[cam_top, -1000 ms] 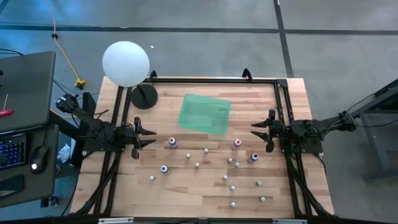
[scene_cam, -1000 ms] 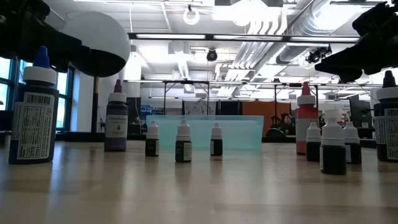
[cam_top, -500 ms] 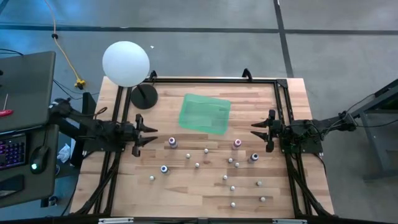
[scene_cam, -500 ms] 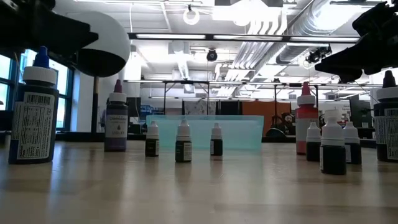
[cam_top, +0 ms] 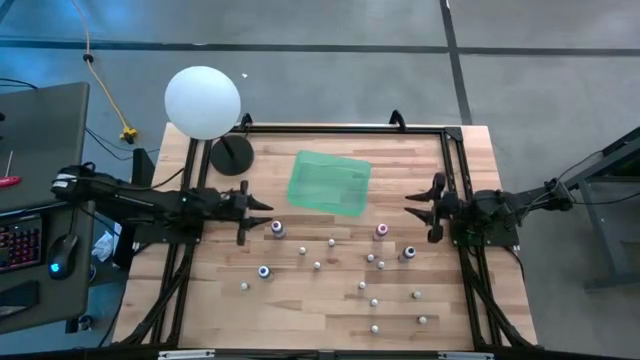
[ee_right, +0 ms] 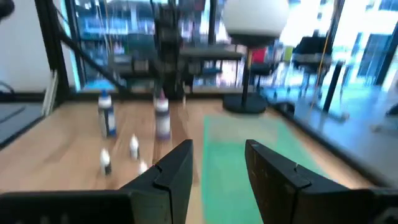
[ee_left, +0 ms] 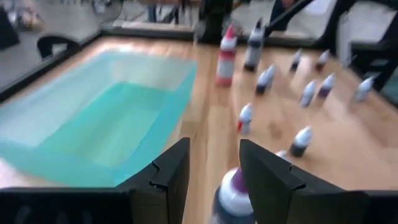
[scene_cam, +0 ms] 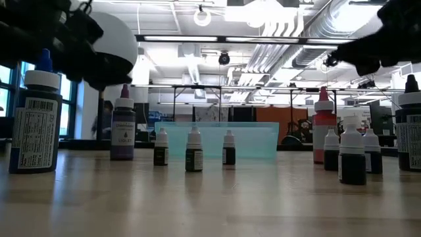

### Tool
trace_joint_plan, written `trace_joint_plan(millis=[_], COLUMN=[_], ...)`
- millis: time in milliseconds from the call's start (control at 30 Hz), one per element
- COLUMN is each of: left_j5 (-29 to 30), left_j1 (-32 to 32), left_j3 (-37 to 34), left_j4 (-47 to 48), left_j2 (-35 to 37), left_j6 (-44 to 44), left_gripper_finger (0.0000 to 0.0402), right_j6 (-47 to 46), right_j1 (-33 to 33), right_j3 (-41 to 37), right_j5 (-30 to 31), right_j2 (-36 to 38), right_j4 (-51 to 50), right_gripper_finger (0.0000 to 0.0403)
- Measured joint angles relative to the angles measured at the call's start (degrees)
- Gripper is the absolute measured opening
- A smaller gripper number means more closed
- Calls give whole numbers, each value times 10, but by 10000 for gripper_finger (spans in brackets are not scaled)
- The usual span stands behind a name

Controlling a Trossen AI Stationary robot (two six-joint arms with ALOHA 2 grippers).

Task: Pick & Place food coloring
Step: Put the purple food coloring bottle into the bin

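Observation:
The food coloring stands upright on the wooden table: a purple-topped bottle (cam_top: 277, 229), a pink-topped one (cam_top: 380, 231), a blue-topped one, a black-topped one, and several small whitish bottles (cam_top: 331, 241) between and nearer than them. My left gripper (cam_top: 258, 214) is open, just left of the purple-topped bottle (ee_left: 235, 191), which shows low in front of its fingers. My right gripper (cam_top: 414, 209) is open and hovers right of the pink-topped bottle. In the low view the bottles stand in a row, the violet one (scene_cam: 122, 128) on the left.
A shallow green tray (cam_top: 330, 182) lies on the table's far middle, and shows beside my left fingers (ee_left: 93, 130). A white globe lamp (cam_top: 203, 102) stands on its black base (cam_top: 232, 155) at the far left corner. A black frame (cam_top: 340, 128) rims the table.
My left gripper has moved toward the table's right, closing on the purple-topped bottle, and it has stayed open. In the low view my right gripper has risen a little. No bottle has moved.

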State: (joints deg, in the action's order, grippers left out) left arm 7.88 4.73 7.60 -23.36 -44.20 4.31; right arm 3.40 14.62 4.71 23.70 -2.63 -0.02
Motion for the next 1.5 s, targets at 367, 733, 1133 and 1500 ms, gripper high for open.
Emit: trace_joint_plan(millis=[367,733,1133,1500], left_j5=[-11,32,-81,-81], left_j1=[2,2,2,2], left_j3=[0,0,1,1], left_j4=[-10,-20,-56,-24], left_j2=[-41,-40,-38,-52], left_j6=[7,-11,-24,5], left_gripper_finger=[138,138,138,138], right_j6=[76,55,-38,-46], right_j1=[0,0,-49,-133], right_j3=[0,0,0,1], right_j5=[15,-1,-10,-103], right_j2=[0,-74,-423,-521], right_j4=[194,280,498,635], right_gripper_finger=[139,139,139,139])
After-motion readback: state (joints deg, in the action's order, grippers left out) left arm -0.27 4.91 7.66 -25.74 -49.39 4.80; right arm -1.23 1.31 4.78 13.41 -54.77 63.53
